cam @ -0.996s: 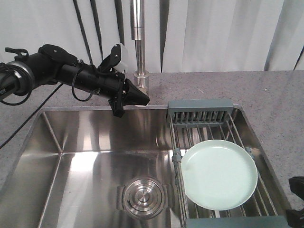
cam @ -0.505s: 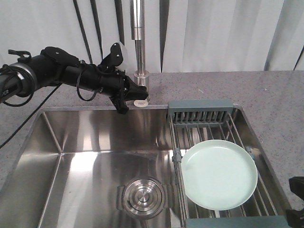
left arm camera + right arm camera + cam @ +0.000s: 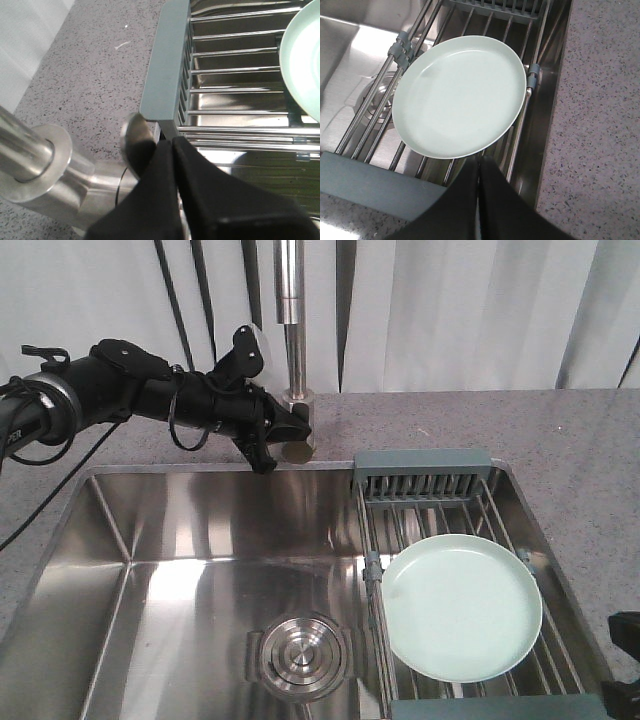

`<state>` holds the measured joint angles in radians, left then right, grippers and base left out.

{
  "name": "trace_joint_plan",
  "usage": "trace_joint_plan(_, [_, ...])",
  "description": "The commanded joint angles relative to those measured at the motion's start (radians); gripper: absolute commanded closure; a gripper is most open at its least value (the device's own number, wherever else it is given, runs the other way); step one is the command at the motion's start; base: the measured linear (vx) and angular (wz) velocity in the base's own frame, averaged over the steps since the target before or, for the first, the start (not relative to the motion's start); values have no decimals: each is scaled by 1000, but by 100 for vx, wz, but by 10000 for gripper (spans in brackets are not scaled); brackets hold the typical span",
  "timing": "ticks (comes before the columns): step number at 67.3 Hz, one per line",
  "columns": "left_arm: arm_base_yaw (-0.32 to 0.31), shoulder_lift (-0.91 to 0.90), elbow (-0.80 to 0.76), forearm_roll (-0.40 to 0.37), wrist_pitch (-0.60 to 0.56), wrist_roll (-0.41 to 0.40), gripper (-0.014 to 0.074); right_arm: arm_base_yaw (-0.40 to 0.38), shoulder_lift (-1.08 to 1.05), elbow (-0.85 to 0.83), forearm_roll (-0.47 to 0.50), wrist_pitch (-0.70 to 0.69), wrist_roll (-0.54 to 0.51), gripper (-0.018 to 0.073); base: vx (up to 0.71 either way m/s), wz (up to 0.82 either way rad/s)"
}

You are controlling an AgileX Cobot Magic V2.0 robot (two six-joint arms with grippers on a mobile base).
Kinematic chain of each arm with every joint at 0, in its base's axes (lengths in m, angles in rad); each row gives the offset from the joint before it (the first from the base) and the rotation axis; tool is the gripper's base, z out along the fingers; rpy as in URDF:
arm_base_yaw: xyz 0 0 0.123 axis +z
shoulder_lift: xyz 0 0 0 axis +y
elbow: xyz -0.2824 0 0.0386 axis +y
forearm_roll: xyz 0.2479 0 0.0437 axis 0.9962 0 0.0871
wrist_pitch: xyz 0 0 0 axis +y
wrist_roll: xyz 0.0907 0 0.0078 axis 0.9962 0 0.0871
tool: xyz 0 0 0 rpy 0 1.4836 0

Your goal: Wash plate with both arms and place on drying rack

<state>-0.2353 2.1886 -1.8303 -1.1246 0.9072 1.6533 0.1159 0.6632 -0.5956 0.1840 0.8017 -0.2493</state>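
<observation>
The pale mint-green plate point(image 3: 463, 607) lies flat on the wire bars of the drying rack point(image 3: 422, 472), which spans the right side of the sink. My left gripper point(image 3: 292, 436) is shut and empty. Its tips rest against the faucet base, far from the plate. In the left wrist view the shut fingers point(image 3: 172, 145) sit beside a short steel lever stub point(image 3: 133, 134), with the rack's grey-blue end piece point(image 3: 165, 65) and the plate's edge point(image 3: 302, 55) beyond. My right gripper point(image 3: 480, 161) is shut and empty just short of the plate's near rim point(image 3: 460, 95).
The steel faucet point(image 3: 290, 320) rises behind the sink. A round steel drain point(image 3: 302, 653) sits in the basin floor point(image 3: 190, 580). Speckled grey countertop point(image 3: 560, 440) surrounds the sink. The rack's near end piece point(image 3: 360, 185) lies under my right wrist. Cables hang at the back left.
My left gripper has drawn in closer to the faucet base. The plate and the right arm have not moved.
</observation>
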Motion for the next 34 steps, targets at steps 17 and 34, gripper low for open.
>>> trace_joint_plan(17, [9,-74,-31,-95,36,-6,603,0,1,-25,8,-52,-6,568,0,0])
trace_joint_plan(34, [9,-135,-31,-86,155,-43,603,0,1,-25,8,-51,-6,568,0,0])
